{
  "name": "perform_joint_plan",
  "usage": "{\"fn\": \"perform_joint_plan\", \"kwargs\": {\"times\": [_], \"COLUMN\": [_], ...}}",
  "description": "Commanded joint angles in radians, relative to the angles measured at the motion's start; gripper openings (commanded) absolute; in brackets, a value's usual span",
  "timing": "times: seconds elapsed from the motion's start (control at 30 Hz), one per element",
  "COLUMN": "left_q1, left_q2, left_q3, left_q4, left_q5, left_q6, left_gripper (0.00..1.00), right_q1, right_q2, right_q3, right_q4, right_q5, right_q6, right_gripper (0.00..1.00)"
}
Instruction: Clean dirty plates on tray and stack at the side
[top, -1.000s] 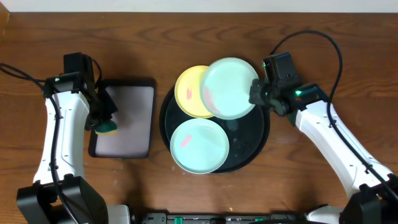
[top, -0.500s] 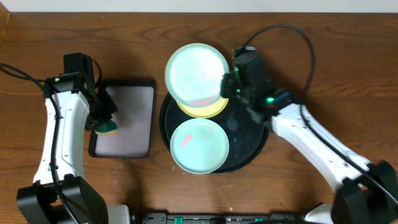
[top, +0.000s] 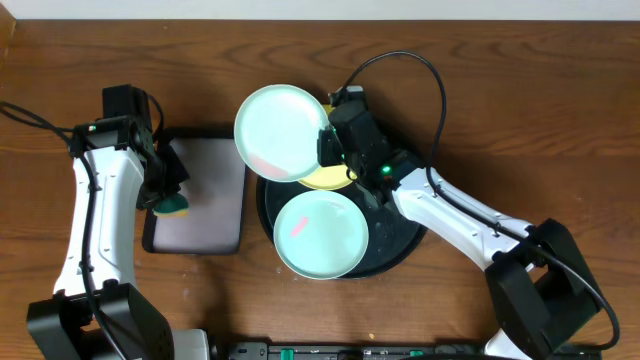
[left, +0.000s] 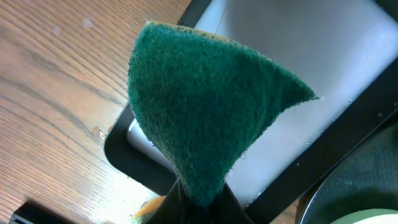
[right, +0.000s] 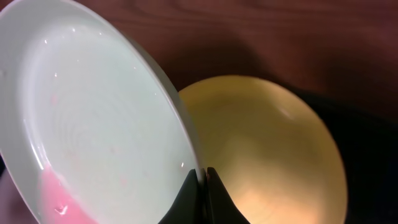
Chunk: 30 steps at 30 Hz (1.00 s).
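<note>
While the right gripper (top: 325, 148) is clenched on the rim of one mint plate (top: 280, 132), that plate hangs raised over the far left edge of the round tray (top: 405, 235) and partly over the bare table (top: 500, 80). In the right wrist view the two fingertips (right: 198, 186) pinch the plate edge with no gap between them. A pink smear (top: 262, 160) sits on the plate's left part.

The yellow plate (top: 330, 178) lies on the round tray directly below. The raised plate and the gripper cover most of it from above, and only its near edge and a sliver of its far edge show. The second mint plate (top: 320, 235) lies flat on the near side of the round tray, touching the yellow plate, with a small pink mark (top: 297, 225) on it.

The left gripper (top: 165, 190) is clamped on a green sponge (left: 205, 112), held above the left rim of the rectangular tray (top: 205, 195). That tray stands just beside the round tray, apart from it. The right arm's cable (top: 420, 75) loops over the table beyond the round tray.
</note>
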Motion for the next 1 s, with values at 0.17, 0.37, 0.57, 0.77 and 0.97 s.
{"fn": "perform_joint_plan", "kwargs": {"times": [0.17, 0.37, 0.57, 0.77, 0.97], "left_q1": [0.001, 0.001, 0.001, 0.001, 0.001], "left_q2": [-0.002, -0.002, -0.002, -0.002, -0.002], "left_q3": [-0.007, -0.007, -0.007, -0.007, -0.007], "left_q4": [-0.002, -0.002, -0.002, 0.004, 0.017], "left_q5": [-0.005, -0.005, -0.005, -0.005, -0.005], "left_q6": [0.005, 0.005, 0.005, 0.005, 0.006], "left_gripper": [0.08, 0.07, 0.07, 0.07, 0.07], "right_q1": [0.010, 0.018, 0.022, 0.036, 0.049], "right_q2": [0.000, 0.000, 0.000, 0.000, -0.001], "right_q3": [0.013, 0.013, 0.013, 0.013, 0.013], "right_q4": [0.016, 0.022, 0.061, 0.115, 0.131], "right_q5": [0.039, 0.043, 0.073, 0.073, 0.106], "right_q6": [-0.120, -0.216, -0.313, -0.408, -0.438], "right_gripper": [0.01, 0.01, 0.01, 0.01, 0.01]}}
